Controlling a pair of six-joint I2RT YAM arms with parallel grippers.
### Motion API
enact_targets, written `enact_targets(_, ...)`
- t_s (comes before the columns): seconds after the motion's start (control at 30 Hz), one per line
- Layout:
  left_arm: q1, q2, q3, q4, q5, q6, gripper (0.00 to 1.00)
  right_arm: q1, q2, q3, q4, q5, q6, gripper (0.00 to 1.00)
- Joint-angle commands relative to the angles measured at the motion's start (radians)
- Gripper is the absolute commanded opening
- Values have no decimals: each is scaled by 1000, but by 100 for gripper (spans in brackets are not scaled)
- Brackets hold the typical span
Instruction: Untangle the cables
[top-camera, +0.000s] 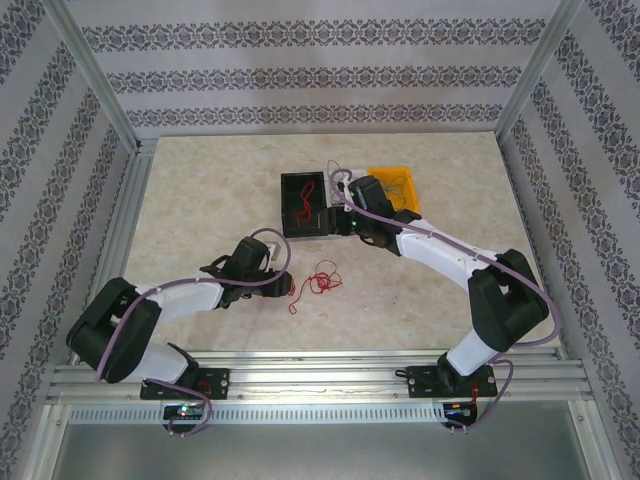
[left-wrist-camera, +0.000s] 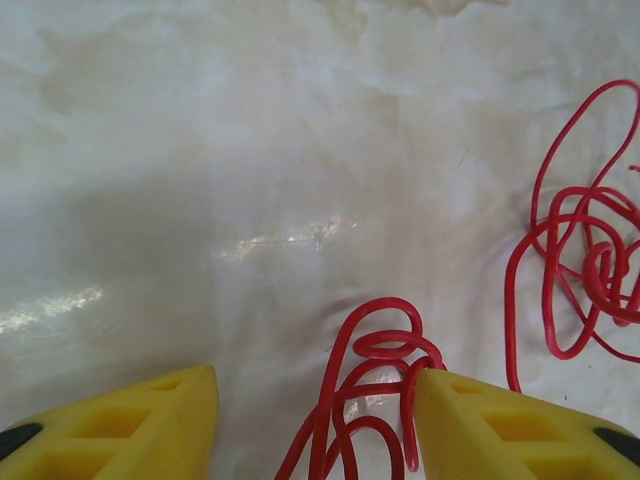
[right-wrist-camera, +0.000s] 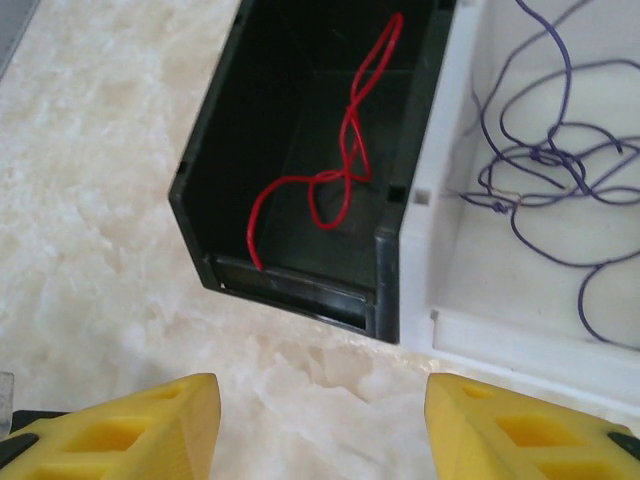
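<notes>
Looking down from the top external view, the left gripper (top-camera: 272, 258) hangs over the middle of the tabletop (top-camera: 200, 190). A loose red cable (top-camera: 321, 282) lies curled just beside it, on the side toward the right arm. The right gripper (top-camera: 345, 207) sits at the near end of a black bin (top-camera: 303, 228) toward the far edge, with a yellow bin (top-camera: 393, 183) behind the wrist.

From the left wrist, the yellow fingers (left-wrist-camera: 140, 425) stand spread apart and clamp nothing. Loops of the loose red cable rest on the tabletop between them, close against the right-hand finger, and a tighter coil lies farther out at that side.

From the right wrist, the fingers (right-wrist-camera: 510, 430) are likewise parted and empty, just short of the black bin. A second red cable (right-wrist-camera: 345, 165) lies inside that bin, and a purple cable (right-wrist-camera: 550, 165) curls in the adjoining white bin (right-wrist-camera: 500, 340).
</notes>
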Motion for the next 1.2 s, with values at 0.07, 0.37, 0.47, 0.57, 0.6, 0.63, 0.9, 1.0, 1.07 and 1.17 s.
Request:
enact_targets(0.07,-13,39,43,-63,32,24,40,-10,-70,-46,19,63,36,57)
enact_targets(0.37,-11,35,88,-79,-38,-3,3,-11,-120,-100,21,114,58,56)
enact_targets(0.47,-7,-22,98,-23,-119,-39,0,-11,-137,-124,21,123,67,56)
enact_targets(0.57,15,-38,131,65,-123,-71,0,-11,-159,-152,22,131,73,56)
enact_targets(0.6,25,-24,157,89,-119,-79,0,-11,-166,-161,21,132,76,56)
enact_targets(0.63,32,-6,187,107,-113,-80,0,-11,-173,-169,19,133,77,56)
enact_targets(0.9,71,340,626,102,-174,-28,4,-12,-221,-215,3,136,75,56)
enact_targets(1.0,71,425,745,85,-200,-28,50,-12,-236,-224,-1,134,71,56)
enact_targets(1.07,72,433,756,95,-203,-32,63,-12,-245,-233,-4,128,69,56)
enact_targets(1.17,70,395,694,119,-178,-24,71,-11,-259,-252,-1,125,71,56)
